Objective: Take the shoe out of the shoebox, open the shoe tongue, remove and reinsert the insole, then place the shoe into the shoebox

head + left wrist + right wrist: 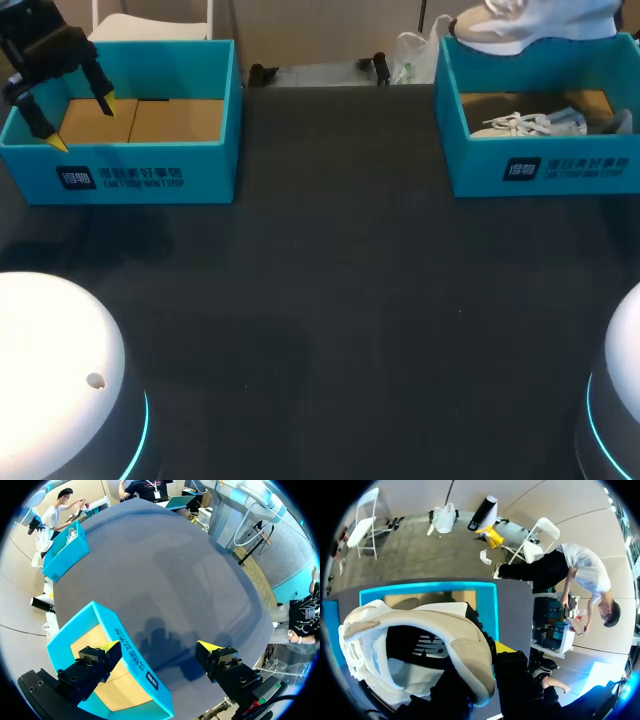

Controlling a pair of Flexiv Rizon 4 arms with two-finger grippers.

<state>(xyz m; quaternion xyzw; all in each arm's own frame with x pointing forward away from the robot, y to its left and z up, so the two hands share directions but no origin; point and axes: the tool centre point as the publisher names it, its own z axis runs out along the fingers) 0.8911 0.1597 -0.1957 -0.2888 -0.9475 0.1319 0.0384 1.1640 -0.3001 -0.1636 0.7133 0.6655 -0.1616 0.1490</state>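
A beige and white shoe (530, 25) hangs above the back of the right blue shoebox (545, 165). In the right wrist view my right gripper (482, 655) is shut on the collar of this shoe (420, 635), with one yellow fingertip (503, 647) showing beside it and the shoebox (487, 605) underneath. A second shoe (530, 124) with white laces lies inside that box. My left gripper (80, 122) hangs open and holds nothing over the left blue shoebox (150, 175). One finger of the left gripper (159, 650) is over the box (120, 640), the other over the table.
The left shoebox shows only its brown cardboard floor (150, 120). The dark table (340, 300) stretches between the two boxes. My arms' white bases (50, 370) sit at the near corners.
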